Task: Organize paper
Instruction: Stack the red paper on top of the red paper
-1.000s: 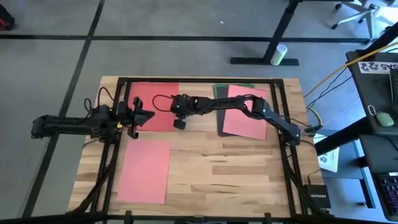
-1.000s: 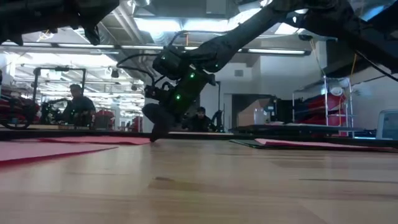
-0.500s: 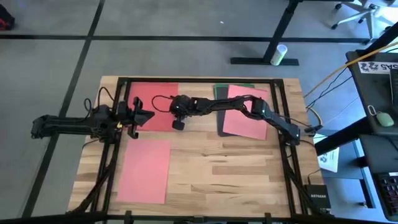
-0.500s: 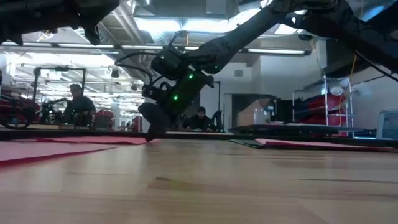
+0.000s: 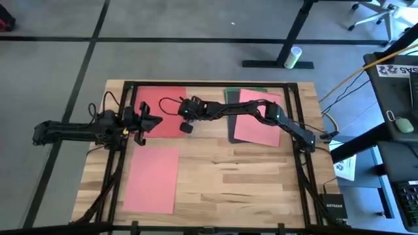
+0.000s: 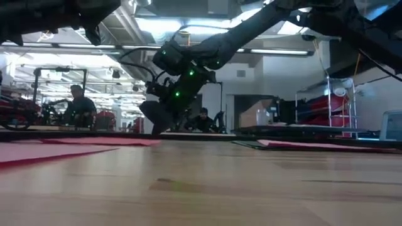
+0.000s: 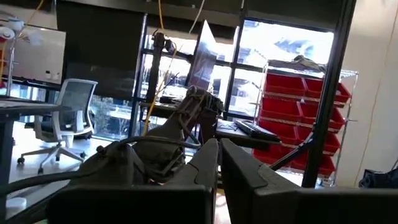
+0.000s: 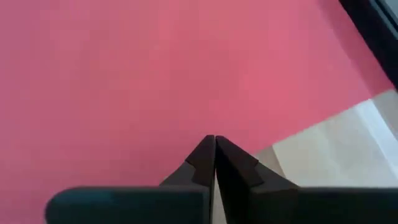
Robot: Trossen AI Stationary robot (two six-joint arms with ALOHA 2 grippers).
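A red sheet of paper (image 5: 160, 109) lies flat at the table's far left. A pink sheet (image 5: 151, 177) lies flat at the near left. At the far right, another pink sheet (image 5: 258, 117) tops a pile over dark grey (image 5: 232, 134) and green (image 5: 230, 93) sheets. My right gripper (image 5: 186, 128) is shut and points down at the red sheet (image 8: 124, 74) near its near right corner. My left gripper (image 5: 153, 122) is shut and hovers level over the red sheet's left part, touching nothing. My right gripper points its shut fingertips (image 8: 205, 152) down at the red sheet just inside its near right corner (image 8: 261, 134). The sheet lies flat on the wood. I cannot tell whether the tips touch the paper or stand just above it.
A black frame rail (image 5: 209, 84) runs round the tabletop. Bare wood (image 5: 248, 186) fills the near right part. In the low view, people (image 6: 78, 103) sit in the room beyond the far edge.
My right gripper has shifted slightly toward the far edge over the red sheet's corner and risen a little, staying shut. The sheets lie where they were.
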